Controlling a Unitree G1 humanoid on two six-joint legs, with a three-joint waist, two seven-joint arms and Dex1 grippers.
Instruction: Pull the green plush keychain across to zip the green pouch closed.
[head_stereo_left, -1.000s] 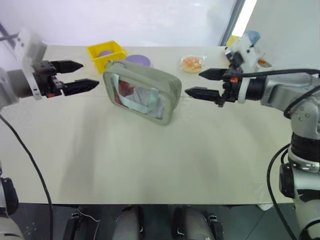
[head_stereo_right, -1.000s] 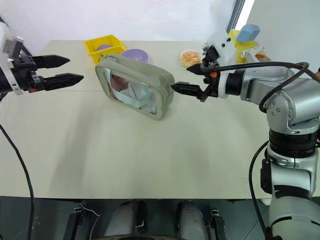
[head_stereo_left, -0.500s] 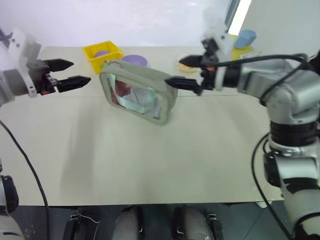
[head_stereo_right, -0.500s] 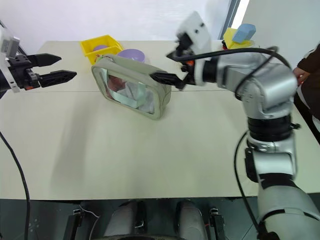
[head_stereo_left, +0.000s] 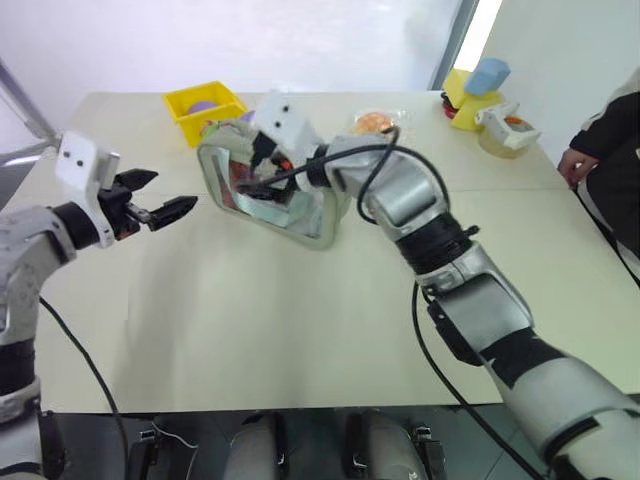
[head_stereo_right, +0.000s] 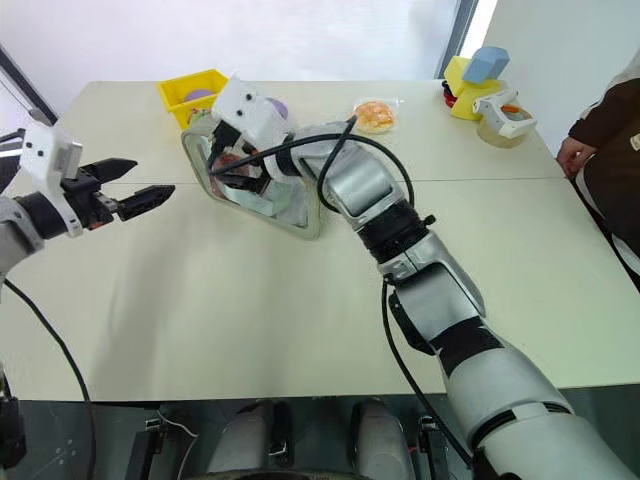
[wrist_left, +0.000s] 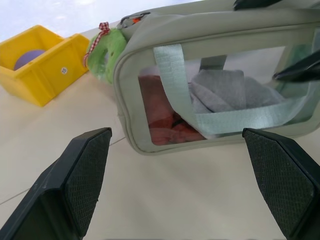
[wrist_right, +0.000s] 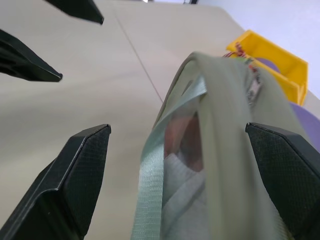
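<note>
While the pouch (head_stereo_left: 268, 185) stood on its long edge at the far middle of the table (head_stereo_left: 300, 320), clear window side toward the camera, both arms were seen reaching toward it. From the right, the right arm was stretched across the table, elbow bent, its forearm crossing in front of the pouch's right end; the right gripper (head_stereo_left: 252, 170) was held at the pouch's upper window side, fingers spread wide, nothing grasped. Whether a fingertip touched the fabric could not be told. At the left, the left gripper (head_stereo_left: 160, 203) was held off the table, pointed roughly level toward the pouch's left end, well apart from it, fingers parted and empty.

Behind the pouch's left end the yellow bin (head_stereo_left: 205, 106) was noted, and a purple bowl (head_stereo_right: 275, 108) was partly hidden behind the right wrist. A wrapped bun (head_stereo_left: 374, 123) lay further right.

From the left wrist view the keychain (wrist_left: 106, 54) was made out: a fuzzy green ball with a red-checked bow, hanging at the pouch's top corner nearest the bin, just beside it. Grey and red contents and the mint strap (wrist_left: 220, 117) were shown through the window. In the right wrist view the pouch was seen end-on between the spread fingers, with the left gripper's two tips beyond. At the head views' right edge a person's hand (head_stereo_left: 577, 162) was recorded.
</note>
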